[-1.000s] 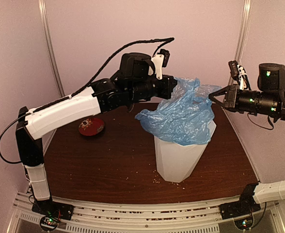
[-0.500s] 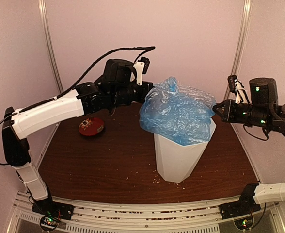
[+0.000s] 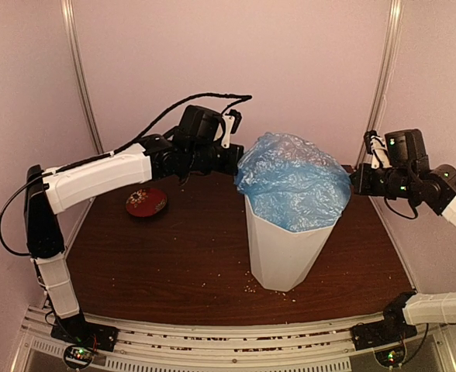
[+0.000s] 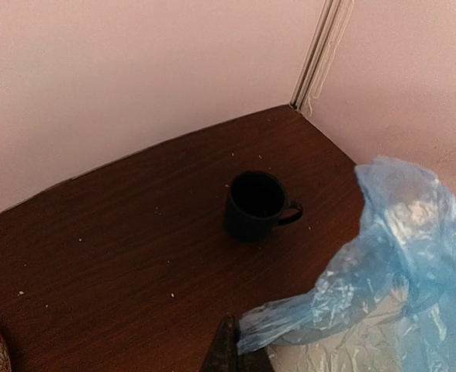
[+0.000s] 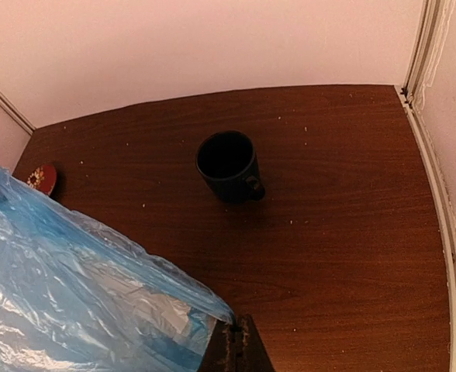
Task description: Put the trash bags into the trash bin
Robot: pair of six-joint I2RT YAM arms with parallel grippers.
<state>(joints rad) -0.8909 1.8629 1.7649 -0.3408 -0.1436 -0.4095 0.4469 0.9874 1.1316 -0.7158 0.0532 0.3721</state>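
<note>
We see the left claw (image 3: pixel 239 161) left of centre in the overhead view, clenched on a pulled-out corner of the trash bag (image 3: pixel 294 182). In its wrist view the film runs right down to the closed tips at the bottom edge. The right claw (image 3: pixel 355 180), at the right of the frame, is likewise pinched tight on the bag's opposite edge.

Between them the one bag, thin, light blue, wrinkled and glossy, is stretched in a dome over the mouth of the single trash bin (image 3: pixel 284 256). The bin is white and faceted and stands right of centre on the bench (image 3: pixel 174 256).

We count one dark mug (image 5: pixel 226 165) behind the bin and one red dish (image 3: pixel 146 201) at the left.
</note>
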